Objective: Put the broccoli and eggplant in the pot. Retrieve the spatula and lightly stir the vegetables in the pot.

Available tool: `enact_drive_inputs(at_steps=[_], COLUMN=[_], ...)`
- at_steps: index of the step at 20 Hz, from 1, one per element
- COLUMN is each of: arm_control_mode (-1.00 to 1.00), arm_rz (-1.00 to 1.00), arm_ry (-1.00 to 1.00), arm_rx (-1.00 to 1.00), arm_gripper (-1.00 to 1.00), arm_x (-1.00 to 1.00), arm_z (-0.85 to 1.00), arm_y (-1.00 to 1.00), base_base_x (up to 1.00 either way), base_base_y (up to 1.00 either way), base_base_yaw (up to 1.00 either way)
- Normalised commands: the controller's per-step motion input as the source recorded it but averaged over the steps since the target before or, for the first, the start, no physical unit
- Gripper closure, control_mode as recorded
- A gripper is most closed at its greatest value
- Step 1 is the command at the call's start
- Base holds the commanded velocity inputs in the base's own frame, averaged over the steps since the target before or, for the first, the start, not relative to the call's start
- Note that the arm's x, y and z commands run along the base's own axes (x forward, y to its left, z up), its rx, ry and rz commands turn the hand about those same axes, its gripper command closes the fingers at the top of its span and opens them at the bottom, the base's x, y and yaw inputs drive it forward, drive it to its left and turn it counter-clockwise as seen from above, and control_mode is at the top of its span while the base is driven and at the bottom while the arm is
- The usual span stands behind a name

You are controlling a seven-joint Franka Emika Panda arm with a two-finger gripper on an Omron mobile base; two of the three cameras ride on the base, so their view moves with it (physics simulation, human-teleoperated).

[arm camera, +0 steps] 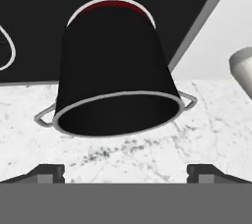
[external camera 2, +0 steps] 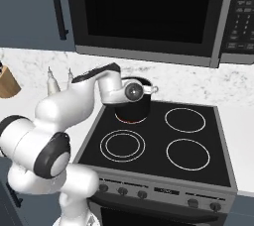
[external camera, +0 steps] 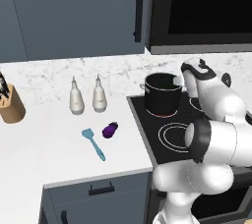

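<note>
With my gripper (arm camera: 126, 171) spread wide and empty above the pot (external camera: 162, 93) on the far-left burner, I judge the broccoli step finished, so next I swing left for the eggplant (external camera: 110, 129) beside the spatula (external camera: 93, 143).

The white counter (external camera: 54, 139) is carrying a knife block (external camera: 11, 104) at its left edge, two bottles (external camera: 87, 96) toward the back, and the spatula (external camera: 93, 143) and eggplant (external camera: 110, 129) lying nearer the front. The pot (external camera: 162, 93) is sitting on the stove's (external camera 2: 158, 145) back left burner.
</note>
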Motion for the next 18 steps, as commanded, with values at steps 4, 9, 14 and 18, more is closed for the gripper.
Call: enact_drive_inputs(at_steps=[4,9,14,18], arm_control_mode=[-1.00,-1.00,-1.00,-1.00], arm_rz=[0.06,0.06,0.11,0.18], arm_ry=[0.19,0.29,0.19,0.02], arm_rx=[-0.02,-0.06,-0.10,-0.13], arm_gripper=[-1.00,-1.00,-1.00,-1.00], arm_x=[-0.81,-0.50,-0.70,-0.86], arm_z=[0.75,0.51,0.20,0.36], arm_y=[0.39,0.41,0.37,0.35], base_base_x=[0.00,0.00,0.00,0.00], base_base_y=[0.00,0.00,0.00,0.00], base_base_yaw=[0.00,0.00,0.00,0.00])
